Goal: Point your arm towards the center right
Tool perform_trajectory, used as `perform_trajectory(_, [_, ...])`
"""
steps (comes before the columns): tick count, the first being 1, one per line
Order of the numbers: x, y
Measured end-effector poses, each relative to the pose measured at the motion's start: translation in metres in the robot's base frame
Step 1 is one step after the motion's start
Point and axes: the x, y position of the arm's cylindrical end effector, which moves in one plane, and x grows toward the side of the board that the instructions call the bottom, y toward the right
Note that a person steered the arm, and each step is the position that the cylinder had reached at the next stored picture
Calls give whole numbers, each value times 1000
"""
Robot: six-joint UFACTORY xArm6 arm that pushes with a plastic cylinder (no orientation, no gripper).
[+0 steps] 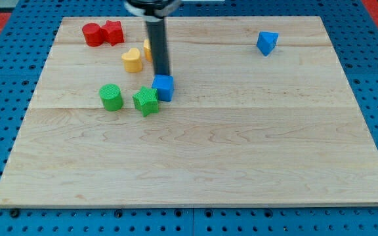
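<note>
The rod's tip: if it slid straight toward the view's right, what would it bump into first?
My tip sits just above the blue cube. Going right, the way looks free to the board's edge; the blue triangular block seems to lie nearer the top, out of line.

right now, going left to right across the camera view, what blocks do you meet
red cylinder → green cylinder → red star block → yellow heart → green star block → yellow block partly hidden behind my rod → blue cube, with my tip at its top edge → blue triangular block

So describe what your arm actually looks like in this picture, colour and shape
Only a straight, dark, nearly black cylindrical rod shows, smooth and slightly glossy, down to my tip. At the view's top it meets a wider dark round mount edged in white. No cables or markings are visible.
</note>
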Motion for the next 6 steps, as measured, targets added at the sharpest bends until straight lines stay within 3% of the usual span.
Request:
perform_trajectory(2, [1,87])
perform_trajectory(6, [16,114])
